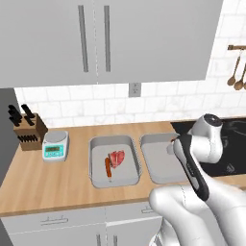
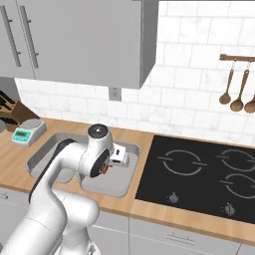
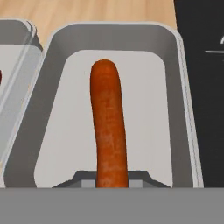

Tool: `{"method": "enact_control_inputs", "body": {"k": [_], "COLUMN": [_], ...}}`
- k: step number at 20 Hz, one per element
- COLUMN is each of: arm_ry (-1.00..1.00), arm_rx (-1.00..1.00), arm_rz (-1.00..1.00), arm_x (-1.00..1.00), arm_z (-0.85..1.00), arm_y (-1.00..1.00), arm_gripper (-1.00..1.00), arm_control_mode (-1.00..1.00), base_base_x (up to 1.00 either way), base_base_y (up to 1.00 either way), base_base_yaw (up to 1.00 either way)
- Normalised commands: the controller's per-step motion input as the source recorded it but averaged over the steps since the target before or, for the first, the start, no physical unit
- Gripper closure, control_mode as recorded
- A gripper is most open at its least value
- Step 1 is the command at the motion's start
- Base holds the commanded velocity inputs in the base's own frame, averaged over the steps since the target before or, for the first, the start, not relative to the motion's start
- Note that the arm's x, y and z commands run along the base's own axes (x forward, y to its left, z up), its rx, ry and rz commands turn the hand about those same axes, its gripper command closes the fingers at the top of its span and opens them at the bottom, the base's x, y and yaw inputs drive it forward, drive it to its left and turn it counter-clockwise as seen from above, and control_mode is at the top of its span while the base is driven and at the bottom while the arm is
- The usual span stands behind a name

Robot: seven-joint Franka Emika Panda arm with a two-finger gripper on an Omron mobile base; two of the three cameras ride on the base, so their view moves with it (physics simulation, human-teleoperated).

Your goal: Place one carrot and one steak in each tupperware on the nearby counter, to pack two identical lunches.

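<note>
Two grey tupperware sit side by side on the wooden counter (image 1: 43,182). The left tupperware (image 1: 96,144) holds a carrot (image 1: 108,169) and a red steak (image 1: 116,157). My gripper (image 1: 172,144) hangs over the right tupperware (image 1: 158,168), shut on a second carrot (image 3: 107,122). In the hand view that carrot runs lengthwise above the right tupperware's bare floor (image 3: 70,131), its near end between my gripper's (image 3: 112,181) tips. Whether it touches the floor I cannot tell. The left tupperware's rim (image 3: 17,78) shows at the left edge there.
A teal-and-white scale (image 1: 55,145) and a knife block (image 1: 29,127) stand at the counter's left. The dark stovetop (image 2: 199,174) borders the right tupperware. Wooden spoons (image 2: 239,99) hang on the wall; cabinets (image 1: 96,38) overhang the counter.
</note>
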Motion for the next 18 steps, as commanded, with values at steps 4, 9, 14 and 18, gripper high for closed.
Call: {"method": "enact_control_inputs", "body": {"k": [4, 9, 14, 18], "arm_ry": [0.0, 0.01, 0.12, 0.28], "arm_rx": [0.0, 0.0, 0.0, 0.0], "arm_rz": [0.0, 0.0, 0.0, 0.0], "arm_x": [0.07, 0.18, 0.23, 0.26], "arm_z": [-0.24, -0.34, -0.37, -0.25], "arm_y": [-0.16, -0.06, -0.04, 0.0], "arm_gripper": [1.0, 1.0, 1.0, 1.0], "arm_control_mode": [-1.0, -1.0, -1.0, -1.0], "base_base_x": [0.0, 0.0, 0.0, 0.0], "base_base_y": [0.0, 0.0, 0.0, 0.0], "base_base_yaw": [0.0, 0.0, 0.0, 0.0]}}
